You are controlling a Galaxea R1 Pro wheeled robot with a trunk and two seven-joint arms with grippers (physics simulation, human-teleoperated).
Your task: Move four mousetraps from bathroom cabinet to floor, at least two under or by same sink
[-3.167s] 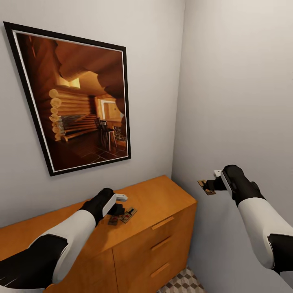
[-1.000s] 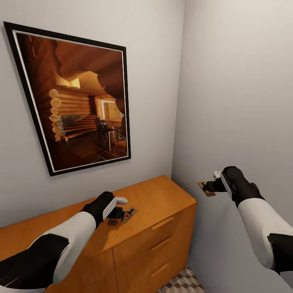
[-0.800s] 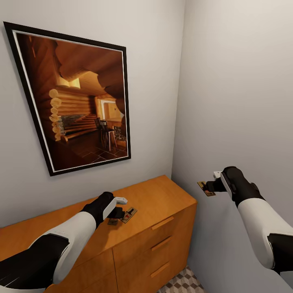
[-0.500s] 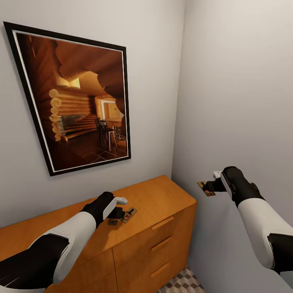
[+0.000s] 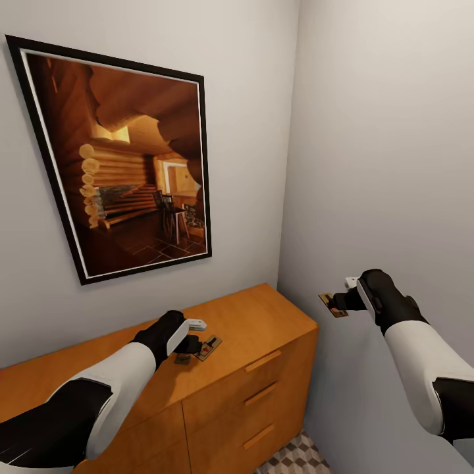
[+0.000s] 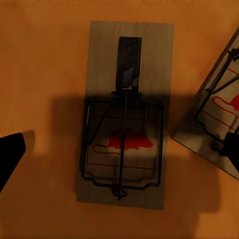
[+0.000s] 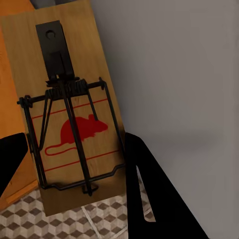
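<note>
Two mousetraps lie on the orange-brown cabinet (image 5: 263, 316): one mousetrap (image 5: 182, 359) (image 6: 124, 114) is right under my left gripper (image 5: 189, 343) (image 6: 121, 152), and a second mousetrap (image 5: 209, 347) (image 6: 216, 129) lies angled beside it. The left gripper is open, with a dark fingertip (image 6: 10, 154) on each side of the board and apart from it. My right gripper (image 5: 339, 301) is shut on a third mousetrap (image 5: 333, 304) (image 7: 69, 109), held in the air to the right of the cabinet, close to the side wall. The bathroom floor (image 5: 296, 457) (image 7: 74, 224) shows far below it.
A large framed picture (image 5: 125, 164) hangs on the wall above the cabinet. The grey side wall (image 5: 395, 164) stands close to my right arm. The cabinet's drawers with bar handles (image 5: 262, 394) face the narrow strip of tiled floor.
Since 3.2 s ago my left gripper has sunk slightly toward the trap beneath it. Over the last second nothing has visibly moved.
</note>
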